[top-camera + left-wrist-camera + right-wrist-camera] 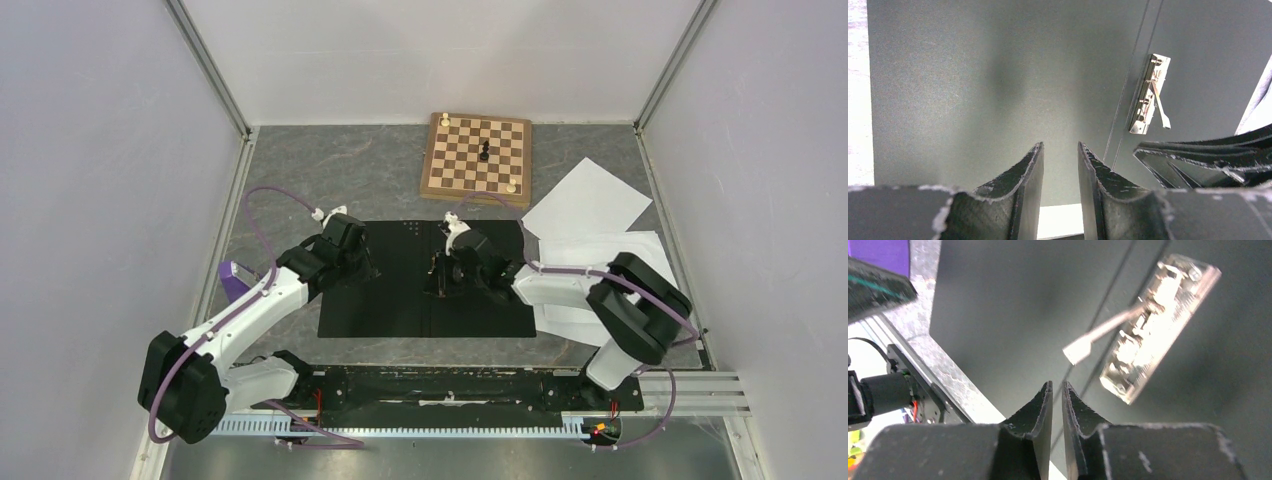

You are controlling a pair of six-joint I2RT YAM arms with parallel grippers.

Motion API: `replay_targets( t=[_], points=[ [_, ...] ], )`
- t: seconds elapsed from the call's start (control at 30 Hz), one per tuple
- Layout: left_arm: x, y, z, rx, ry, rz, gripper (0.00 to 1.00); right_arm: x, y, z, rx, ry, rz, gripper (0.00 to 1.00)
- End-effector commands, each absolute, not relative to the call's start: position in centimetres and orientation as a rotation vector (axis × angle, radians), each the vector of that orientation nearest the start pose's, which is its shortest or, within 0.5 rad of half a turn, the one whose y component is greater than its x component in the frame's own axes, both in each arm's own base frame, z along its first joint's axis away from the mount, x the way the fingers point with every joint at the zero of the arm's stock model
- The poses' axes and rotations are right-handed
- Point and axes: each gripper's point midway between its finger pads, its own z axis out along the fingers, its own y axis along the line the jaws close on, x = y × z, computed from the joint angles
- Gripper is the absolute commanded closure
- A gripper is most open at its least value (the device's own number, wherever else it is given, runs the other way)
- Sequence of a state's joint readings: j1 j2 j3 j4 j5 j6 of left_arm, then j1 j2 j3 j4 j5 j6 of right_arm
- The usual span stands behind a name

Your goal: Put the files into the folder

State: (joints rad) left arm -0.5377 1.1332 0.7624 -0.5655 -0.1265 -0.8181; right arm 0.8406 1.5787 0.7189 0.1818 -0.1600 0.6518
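Note:
The folder [400, 305] lies open and flat on the table, black inside up, and fills the left wrist view [973, 75]. Its metal spine clip [1149, 95] [1153, 330] has its lever [1098, 332] raised. My left gripper [362, 262] [1060, 145] hovers over the folder's left half, open, with nothing between the fingers. My right gripper [440, 275] [1058, 383] sits at the spine just short of the clip. Its jaws stand a thin slit apart and hold nothing. The files [590, 200], white sheets, lie on the table right of the folder, more of them under my right arm [600, 250].
A wooden chessboard [476, 155] with a few pieces stands behind the folder. A purple metronome [236, 278] stands at the left wall beside my left arm. Grey walls close in both sides. The arms' base rail [440, 385] runs along the near edge.

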Motion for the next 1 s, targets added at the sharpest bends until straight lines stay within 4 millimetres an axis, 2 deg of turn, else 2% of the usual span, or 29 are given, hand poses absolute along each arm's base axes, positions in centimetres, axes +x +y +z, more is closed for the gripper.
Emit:
replay_targets(
  t=[0.0, 0.23, 0.4, 0.53, 0.67, 0.8, 0.97],
  points=[
    [25.5, -15.5, 12.1, -0.358, 2.441, -0.429, 0.62, 25.0, 36.8, 7.9, -0.322, 2.303, 1.067, 0.86],
    [25.2, -14.8, 13.2, -0.359, 2.402, -0.425, 0.62, 29.6, 37.4, 8.0, -0.311, 2.29, 0.984, 0.86],
    [25.0, -14.7, 13.2, -0.361, 2.405, -0.426, 0.62, 32.3, 37.0, 6.2, -0.327, 2.31, 0.894, 0.86],
    [24.9, -14.9, 13.3, -0.362, 2.405, -0.441, 0.62, 33.9, 36.8, 4.3, -0.366, 2.336, 0.848, 0.87],
    [24.8, -14.9, 13.3, -0.365, 2.403, -0.448, 0.62, 35.3, 36.8, 3.4, -0.407, 2.331, 0.796, 0.87],
    [24.9, -15.1, 13.6, -0.365, 2.398, -0.464, 0.62, 36.5, 37.3, 3.5, -0.435, 2.325, 0.778, 0.85],
    [25.1, -15.3, 14.0, -0.369, 2.384, -0.48, 0.61, 37.7, 37.8, 5.0, -0.47, 2.301, 0.741, 0.79]
  ],
)
